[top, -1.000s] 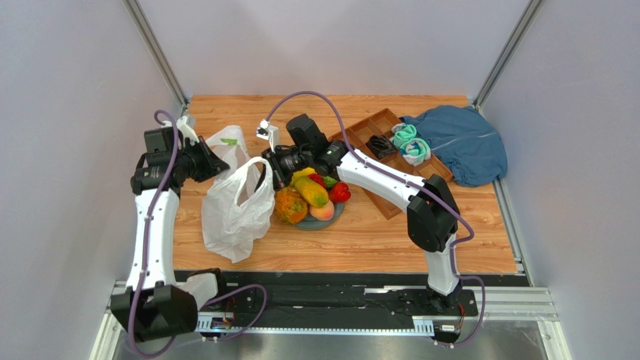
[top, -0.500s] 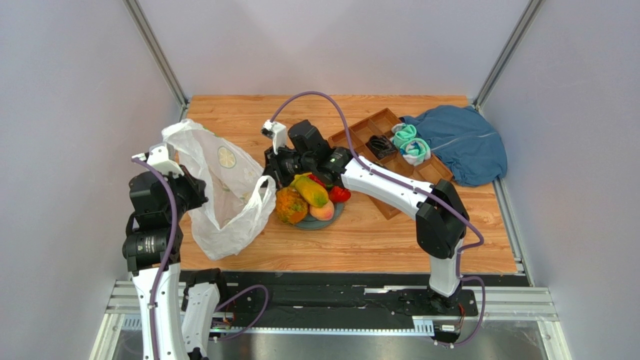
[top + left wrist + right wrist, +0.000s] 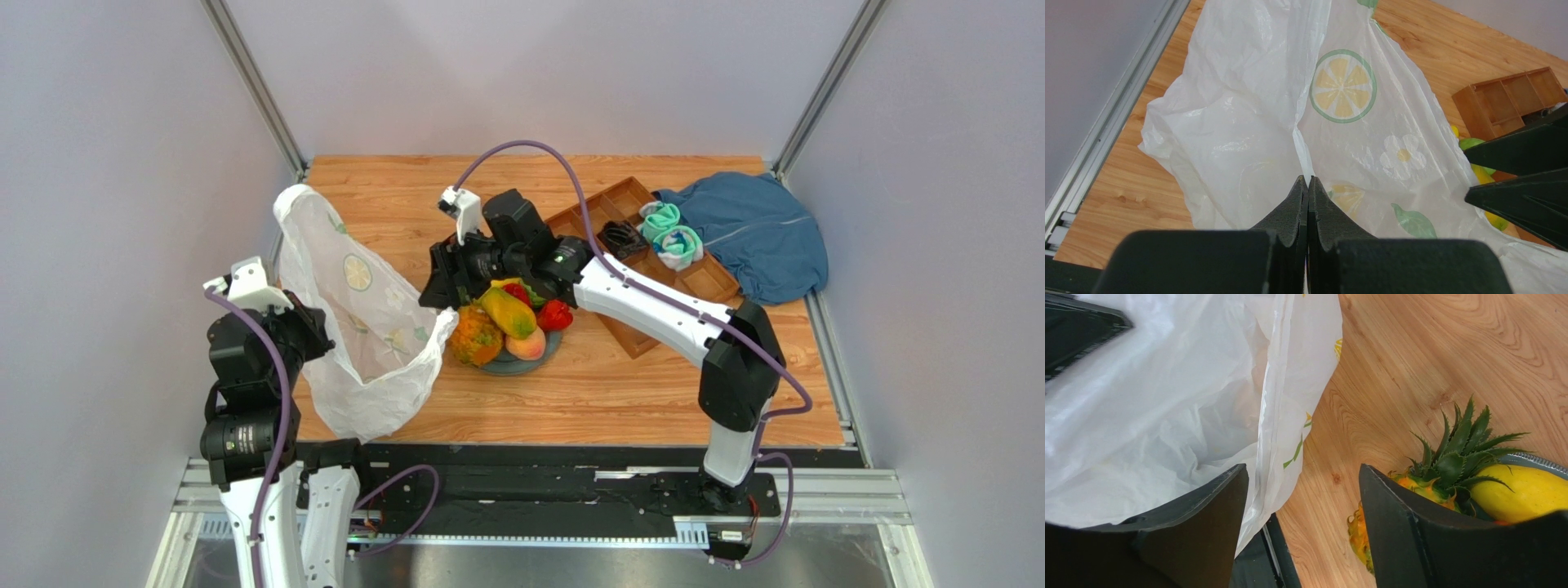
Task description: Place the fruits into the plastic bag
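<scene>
Left fingers (image 3: 1289, 215) tight on plastic bag (image 3: 1247, 116)

Light wooden table (image 3: 638, 404) in a pale, plain-walled booth.
The tabletop is warm, orange-toned wood with its grain running left to right. Smooth, matte grey-white panels close it in: a left wall (image 3: 111, 184), a right wall (image 3: 945, 245) and a far wall (image 3: 540, 74). Two silver metal posts rise from the table's far corners, the left post (image 3: 252, 86) and the right post (image 3: 824, 92), each leaning outward in the overhead view. A silver rail (image 3: 829, 355) edges the table's right side. Along the near edge run a black plate (image 3: 552, 484) and a silver beam (image 3: 846, 496), with a brushed-metal surface (image 3: 552, 566) nearest. The light is soft and even, the shadows faint.
</scene>
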{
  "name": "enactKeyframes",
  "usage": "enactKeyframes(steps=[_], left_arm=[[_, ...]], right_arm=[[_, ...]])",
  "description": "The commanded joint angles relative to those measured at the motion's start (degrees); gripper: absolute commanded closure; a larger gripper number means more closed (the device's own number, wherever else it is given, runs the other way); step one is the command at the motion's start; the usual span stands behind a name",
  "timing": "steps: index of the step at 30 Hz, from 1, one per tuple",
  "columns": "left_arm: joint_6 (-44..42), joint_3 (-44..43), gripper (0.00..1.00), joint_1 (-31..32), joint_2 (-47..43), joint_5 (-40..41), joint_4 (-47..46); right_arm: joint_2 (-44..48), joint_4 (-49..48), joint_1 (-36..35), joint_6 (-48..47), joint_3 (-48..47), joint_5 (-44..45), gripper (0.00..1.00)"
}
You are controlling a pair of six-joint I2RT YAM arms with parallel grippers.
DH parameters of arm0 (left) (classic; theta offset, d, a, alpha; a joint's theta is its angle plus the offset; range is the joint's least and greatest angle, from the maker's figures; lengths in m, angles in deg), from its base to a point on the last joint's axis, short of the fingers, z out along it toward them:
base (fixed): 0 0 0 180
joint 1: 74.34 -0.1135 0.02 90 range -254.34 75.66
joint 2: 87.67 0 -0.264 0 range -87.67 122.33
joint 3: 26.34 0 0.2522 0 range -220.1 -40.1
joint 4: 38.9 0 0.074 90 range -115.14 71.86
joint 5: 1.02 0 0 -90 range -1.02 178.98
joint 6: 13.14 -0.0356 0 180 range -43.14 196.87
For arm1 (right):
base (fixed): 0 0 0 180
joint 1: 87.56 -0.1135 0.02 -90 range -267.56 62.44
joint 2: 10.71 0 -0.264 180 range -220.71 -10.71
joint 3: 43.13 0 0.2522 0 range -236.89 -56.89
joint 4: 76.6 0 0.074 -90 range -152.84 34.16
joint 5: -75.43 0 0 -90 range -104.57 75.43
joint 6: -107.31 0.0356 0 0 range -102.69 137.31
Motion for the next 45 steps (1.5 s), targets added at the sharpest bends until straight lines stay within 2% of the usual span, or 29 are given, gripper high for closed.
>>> enactKeyframes(steps=[1, 4, 12, 20, 25, 45], left_arm=[[2.30, 0.68, 1.00, 0.15, 0.45, -0.97, -0.19], [3.09, 1.29, 1.00, 0.15, -0.43, -1.33, -0.54], [3.97, 1.56, 1.00, 0.15, -0.79, -2.03, -0.19], [7.49, -0.20, 1.00, 0.15, -0.43, -4.23, 0.16], [7.67, -0.29, 1.00, 0.15, -0.34, -5.19, 1.30], [9.69, 1.56, 1.00, 0.15, -0.61, -7.66, 1.13]], right_arm=[[5.23, 1.50, 1.62, -1.04, -1.02, -1.35, 0.24], [8.12, 2.64, 3.73, -1.48, 0.74, 0.05, 0.16], [16.56, 13.97, 5.76, -13.94, 7.77, 10.68, 0.14], [22.28, 14.60, 4.88, -14.75, 17.79, 16.05, 0.13], [20.80, 15.82, 2.69, -16.33, 18.07, 20.44, 0.14], [9.81, 17.76, 0.66, -23.27, 10.07, 23.88, 0.14]])
